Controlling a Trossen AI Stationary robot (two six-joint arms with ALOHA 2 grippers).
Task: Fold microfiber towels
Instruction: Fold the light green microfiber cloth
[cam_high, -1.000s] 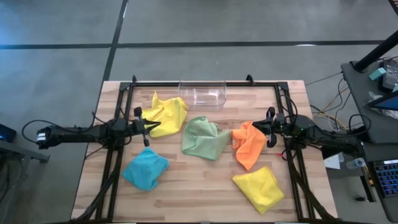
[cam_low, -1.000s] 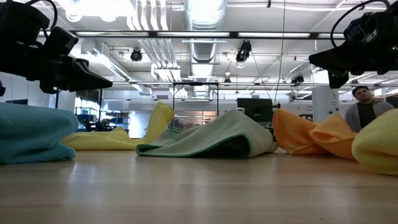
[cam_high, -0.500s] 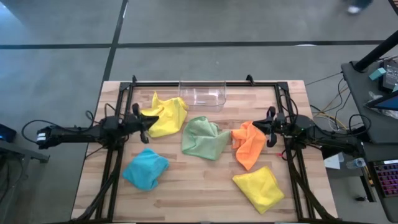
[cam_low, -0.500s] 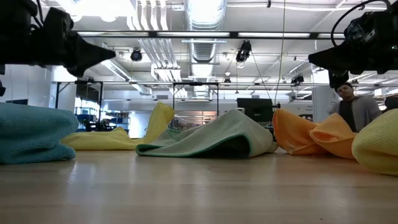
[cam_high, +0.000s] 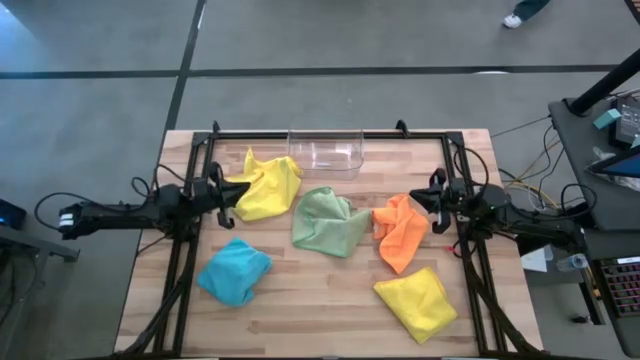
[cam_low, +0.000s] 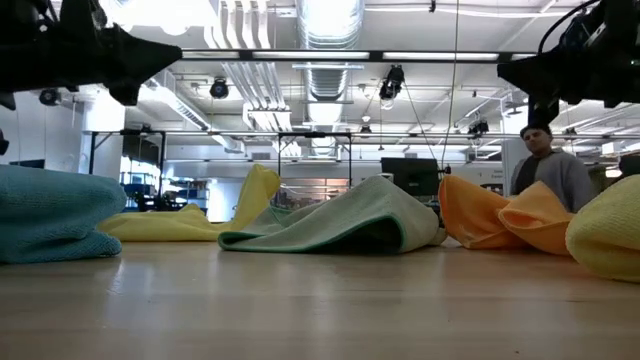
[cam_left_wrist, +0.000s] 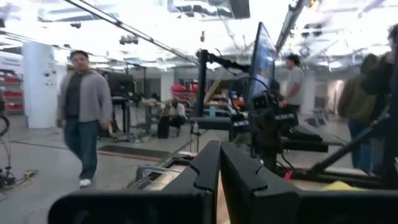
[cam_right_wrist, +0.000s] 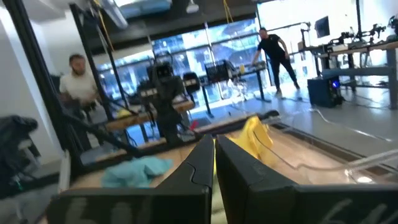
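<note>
High view: five crumpled microfiber towels (cam_high: 325, 222) spread across worktop (cam_high: 330, 320); left gripper (cam_high: 222, 194) beside yellow towel (cam_high: 266, 185), right gripper (cam_high: 436, 203) beside orange towel (cam_high: 400, 232), jaws together, empty.

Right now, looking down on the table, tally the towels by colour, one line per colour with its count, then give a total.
Yellow towels: 2
Pale green towel: 1
Orange towel: 1
Light blue towel: 1
Total: 5 towels
</note>
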